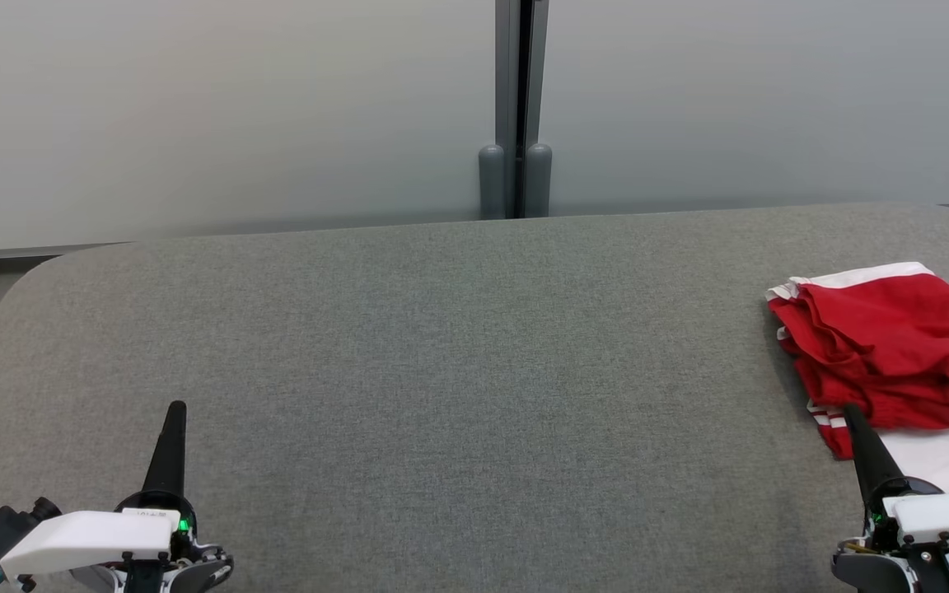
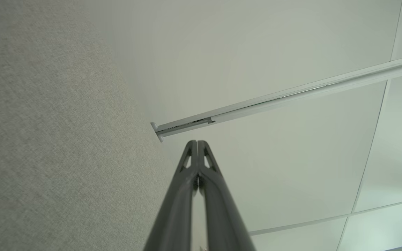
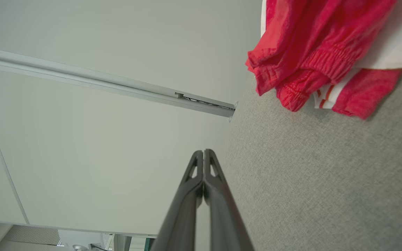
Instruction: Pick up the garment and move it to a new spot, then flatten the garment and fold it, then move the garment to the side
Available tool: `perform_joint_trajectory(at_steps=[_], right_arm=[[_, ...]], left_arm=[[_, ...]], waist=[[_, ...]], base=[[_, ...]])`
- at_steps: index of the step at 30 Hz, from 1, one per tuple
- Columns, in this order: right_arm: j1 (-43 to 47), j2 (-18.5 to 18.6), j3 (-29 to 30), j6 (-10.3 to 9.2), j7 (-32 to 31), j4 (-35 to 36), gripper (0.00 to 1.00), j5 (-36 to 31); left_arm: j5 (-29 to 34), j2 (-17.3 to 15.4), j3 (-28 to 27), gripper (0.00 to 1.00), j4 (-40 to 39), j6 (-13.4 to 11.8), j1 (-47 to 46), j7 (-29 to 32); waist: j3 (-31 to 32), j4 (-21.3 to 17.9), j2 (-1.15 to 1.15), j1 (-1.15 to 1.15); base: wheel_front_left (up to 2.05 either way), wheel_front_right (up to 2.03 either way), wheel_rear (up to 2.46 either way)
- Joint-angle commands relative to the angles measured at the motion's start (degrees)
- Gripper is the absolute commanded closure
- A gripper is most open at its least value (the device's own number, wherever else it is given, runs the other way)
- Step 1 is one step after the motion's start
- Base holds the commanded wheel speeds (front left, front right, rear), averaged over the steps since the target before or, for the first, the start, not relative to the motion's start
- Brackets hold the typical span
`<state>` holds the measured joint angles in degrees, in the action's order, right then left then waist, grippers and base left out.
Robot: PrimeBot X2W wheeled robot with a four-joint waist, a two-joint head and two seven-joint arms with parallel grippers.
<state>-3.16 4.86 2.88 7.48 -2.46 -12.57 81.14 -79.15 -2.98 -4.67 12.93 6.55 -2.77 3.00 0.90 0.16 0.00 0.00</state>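
Grey fabric-covered table [image 1: 441, 371] takes up most of the head view, with rounded far corners, pale frosted wall panels [image 1: 194, 107] behind it and a dark upright post [image 1: 521, 99] between them at centre. Garment [image 1: 895, 346] sits on the table at the robot's right, partly cut off by the frame edge. It is red cloth, somewhat rumpled and stacked in layers, with a white band along its far edge, a white section on the near side and red-and-white stripes at the near-left corner. Folded, though not neatly. Left gripper [image 1: 175, 409] is at lower left over bare table, fingers pressed together to a single point, nothing in it, well apart from the garment. Right gripper [image 1: 852, 412] is at lower right, fingers likewise fully closed and empty. From the head its tip overlaps the garment's near-left corner, but the right wrist view shows grey table between the tips and the cloth, so not touching. That wrist view also shows the gathered elastic waistband [image 3: 326, 59] of the red cloth. Left wrist view has the closed fingers against table and wall.
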Motion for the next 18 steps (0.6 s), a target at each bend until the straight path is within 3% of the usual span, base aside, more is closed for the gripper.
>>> perform_joint_trajectory(at_steps=[1,18], right_arm=[[-1.2,0.1,0.4,0.02,-0.4,0.0,1.00,1.2],[-2.4,-0.7,1.8,0.02,-2.2,-0.8,1.00,7.6]], left_arm=[[-1.4,-0.2,-0.5,1.00,-0.1,0.5,-1.5,0.4],[-8.3,-0.1,-1.4,1.00,0.6,0.8,-3.0,2.3]], waist=[[-0.1,0.0,0.00,0.00],[-0.6,-0.1,0.00,0.00]], base=[[0.00,0.00,0.00],[0.00,0.00,0.00]])
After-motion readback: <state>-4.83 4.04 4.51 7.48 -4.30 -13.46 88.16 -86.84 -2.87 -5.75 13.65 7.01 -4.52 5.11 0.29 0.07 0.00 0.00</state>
